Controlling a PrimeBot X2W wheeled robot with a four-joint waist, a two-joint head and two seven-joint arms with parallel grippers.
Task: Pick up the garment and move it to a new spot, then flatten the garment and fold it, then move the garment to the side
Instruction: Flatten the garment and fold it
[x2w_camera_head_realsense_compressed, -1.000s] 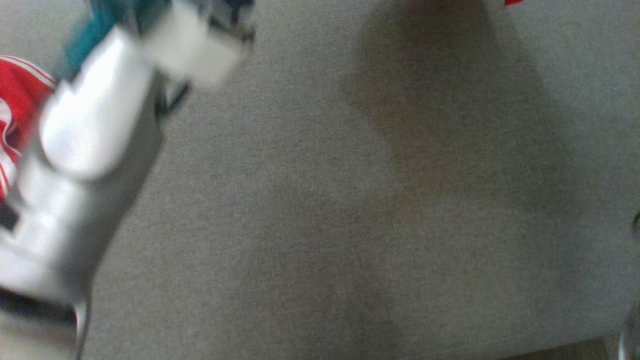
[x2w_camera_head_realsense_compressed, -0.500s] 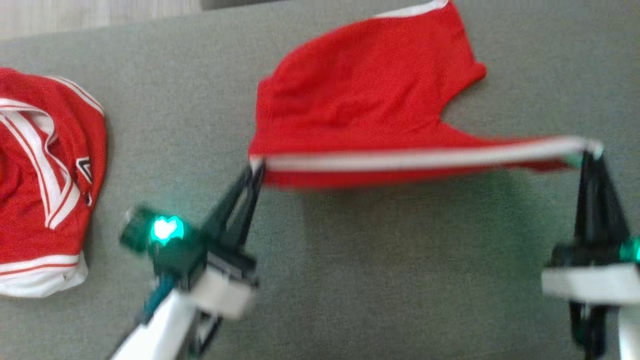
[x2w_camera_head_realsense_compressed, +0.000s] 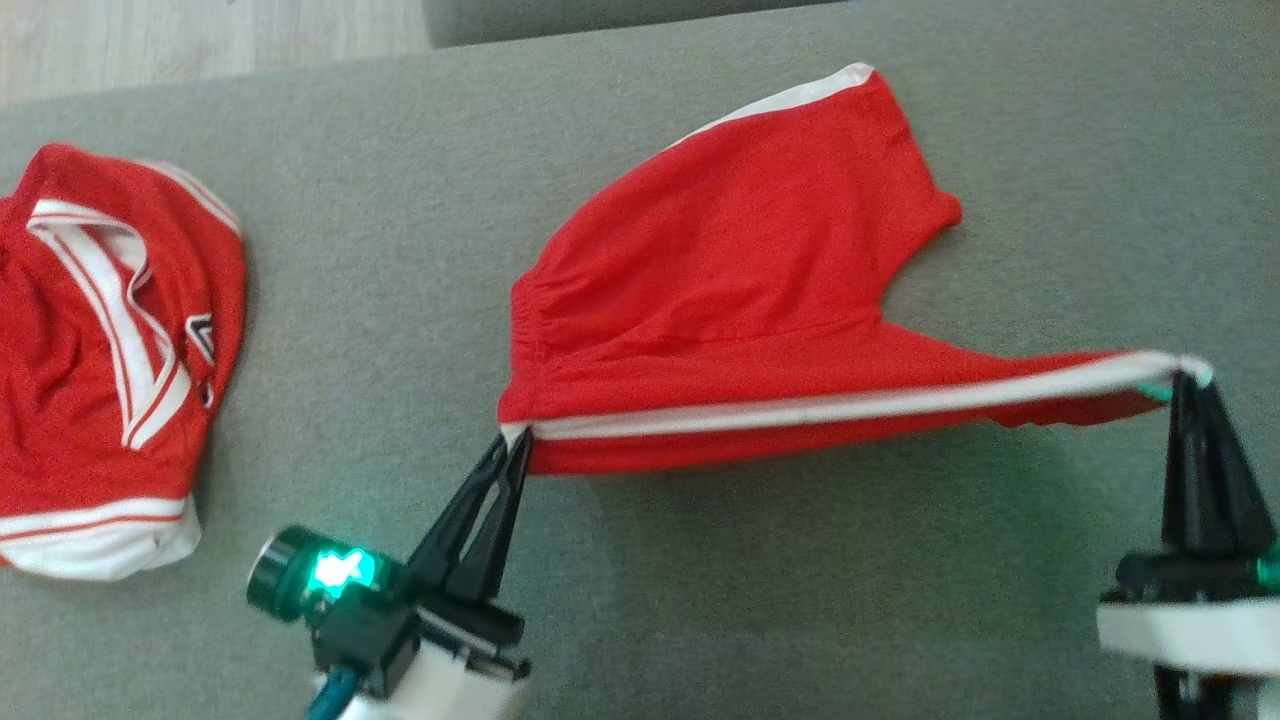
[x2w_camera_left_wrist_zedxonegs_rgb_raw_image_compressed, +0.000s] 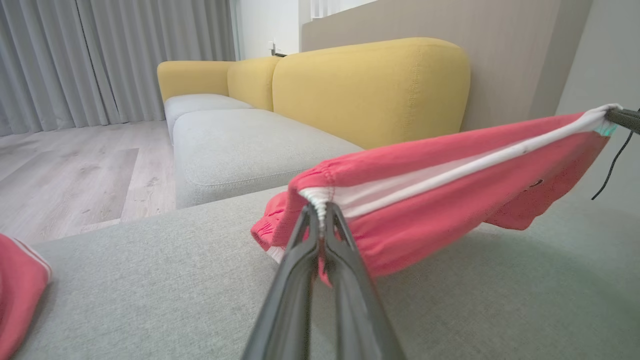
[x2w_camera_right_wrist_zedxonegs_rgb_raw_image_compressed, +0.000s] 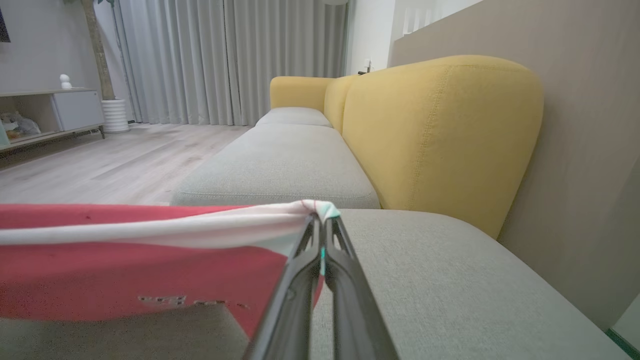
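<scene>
Red shorts with a white side stripe hang stretched above the grey couch seat, their far leg resting on it. My left gripper is shut on the waistband end of the stripe, and in the left wrist view the left gripper pinches that same gathered white edge of the shorts. My right gripper is shut on the hem end at the far right. In the right wrist view the right gripper clamps the white hem of the shorts.
A second red garment with white trim lies crumpled at the left of the seat. Yellow back cushions rise beside the seat. Pale wood floor lies beyond the couch edge.
The head camera has swung from bare couch fabric to the shorts; since half a second ago the picture shifted slightly. Both grippers keep their hold on the stretched stripe edge.
</scene>
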